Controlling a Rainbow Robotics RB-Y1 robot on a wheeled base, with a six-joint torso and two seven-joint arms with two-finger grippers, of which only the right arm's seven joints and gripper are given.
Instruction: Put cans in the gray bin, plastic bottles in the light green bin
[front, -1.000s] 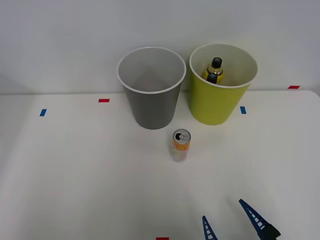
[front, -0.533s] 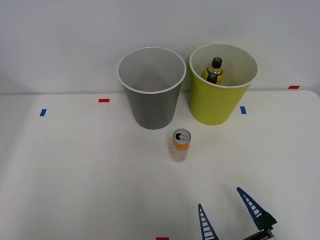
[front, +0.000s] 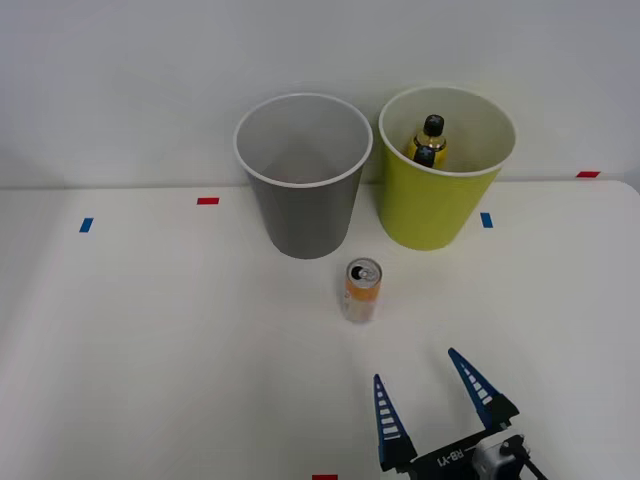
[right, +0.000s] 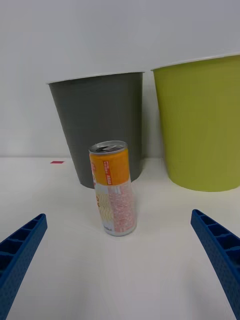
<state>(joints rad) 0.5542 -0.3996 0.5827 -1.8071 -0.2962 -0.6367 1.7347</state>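
The orange-and-white can (front: 362, 290) stands upright on the white counter (front: 150, 330), just in front of the gray bin (front: 303, 180) and apart from it, while both black-capped bottles (front: 428, 142) already sit inside the light green bin (front: 440, 175). Over the last second the right tool (front: 430, 395) has pushed forward from the near edge toward the can, its blue fingers (right: 220, 250) spread wide and holding nothing. That reads as the approach for the last pickup, with the can near-centred between the fingers but not yet reached.
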